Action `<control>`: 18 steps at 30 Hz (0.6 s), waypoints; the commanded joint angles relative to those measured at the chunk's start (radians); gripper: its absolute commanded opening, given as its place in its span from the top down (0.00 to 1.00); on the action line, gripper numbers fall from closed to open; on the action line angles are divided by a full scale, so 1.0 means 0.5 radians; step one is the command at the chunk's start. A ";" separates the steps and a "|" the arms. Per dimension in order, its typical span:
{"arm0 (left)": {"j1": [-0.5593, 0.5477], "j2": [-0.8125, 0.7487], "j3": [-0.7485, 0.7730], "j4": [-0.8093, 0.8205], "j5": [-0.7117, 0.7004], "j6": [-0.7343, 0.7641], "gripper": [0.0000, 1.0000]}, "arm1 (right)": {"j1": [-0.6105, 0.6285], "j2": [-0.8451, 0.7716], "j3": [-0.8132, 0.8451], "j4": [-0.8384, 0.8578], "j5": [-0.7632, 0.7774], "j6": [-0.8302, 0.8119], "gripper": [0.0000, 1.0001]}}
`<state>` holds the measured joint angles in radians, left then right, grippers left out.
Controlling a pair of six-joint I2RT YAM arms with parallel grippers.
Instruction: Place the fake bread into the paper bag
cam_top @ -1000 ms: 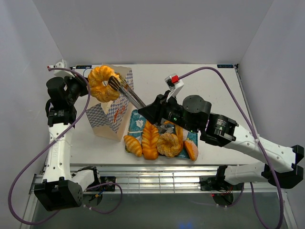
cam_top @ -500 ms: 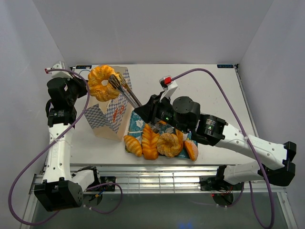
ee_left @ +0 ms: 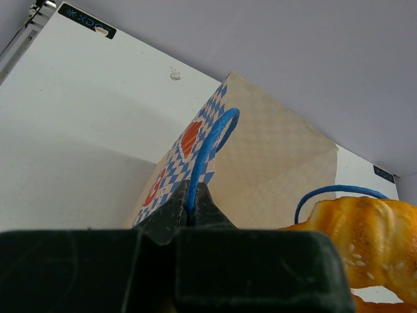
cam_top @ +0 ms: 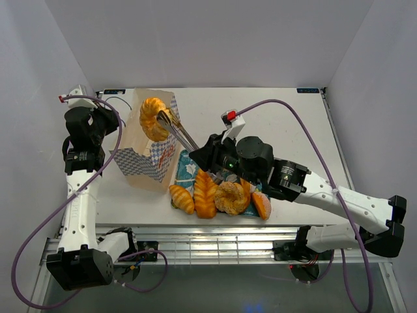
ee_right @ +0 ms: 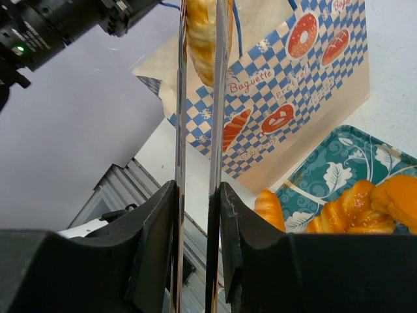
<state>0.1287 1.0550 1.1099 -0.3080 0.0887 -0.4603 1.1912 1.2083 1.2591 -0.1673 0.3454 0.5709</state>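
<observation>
Doughnut [cam_top: 154, 119] sits edge-on, clamped in the metal tongs held by our right gripper [cam_top: 163, 116], at ten o'clock from its wrist, right at the open mouth of the paper bag [cam_top: 148, 163]. Our left gripper [ee_left: 189, 203] pinches the bag's blue handle [ee_left: 212, 140]. Other pastries [cam_top: 206, 192] lie at the bag's four o'clock.

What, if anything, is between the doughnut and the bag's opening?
Nothing visible. The doughnut, gripped by tongs in the right tool, hangs over the open paper bag; the left tool pinches one blue handle.
</observation>
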 commanded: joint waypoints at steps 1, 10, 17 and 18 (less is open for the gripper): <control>-0.003 -0.005 0.057 -0.004 0.049 -0.009 1.00 | -0.008 -0.107 0.028 0.150 -0.010 -0.022 0.92; -0.003 -0.048 0.054 0.088 0.277 0.018 1.00 | -0.008 0.163 0.304 0.108 -0.181 -0.123 0.92; -0.006 -0.082 0.011 0.110 0.289 0.040 1.00 | -0.005 0.366 0.498 0.003 -0.182 -0.157 0.87; -0.006 -0.088 0.001 0.116 0.286 0.040 1.00 | -0.005 0.375 0.504 0.000 -0.179 -0.160 0.85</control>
<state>0.1287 1.0500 1.1091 -0.2821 0.2115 -0.4519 1.1885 1.3979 1.4422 -0.1864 0.2626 0.5148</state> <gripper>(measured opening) 0.027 0.360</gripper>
